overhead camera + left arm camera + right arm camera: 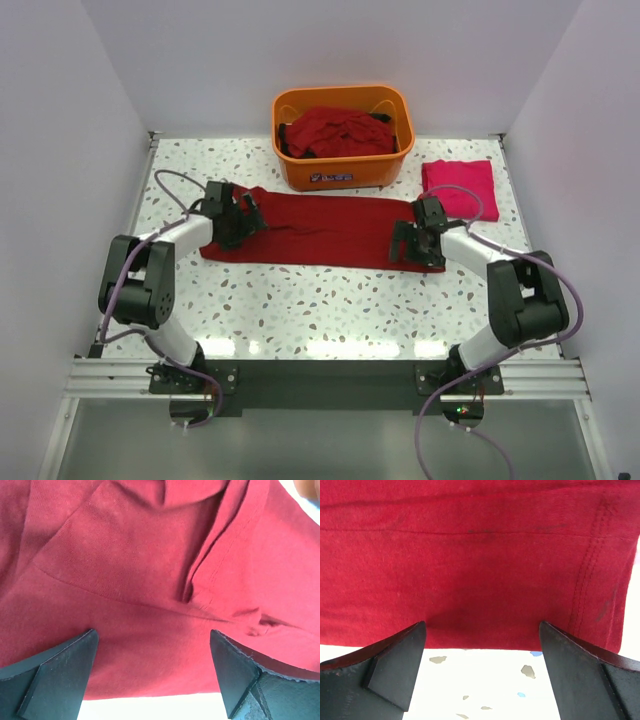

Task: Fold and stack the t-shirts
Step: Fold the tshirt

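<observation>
Your left fingers (pixel 55 675) and right fingers (pixel 390 670) both gape wide, holding nothing, over opposite ends of the dark red t-shirt (pixel 320 228) spread on the speckled white surface (pixel 330 300) between plain white walls (pixel 330 60).

An orange plastic tub (pixel 382 168) stands at the far edge of the speckled table (pixel 330 310).
</observation>
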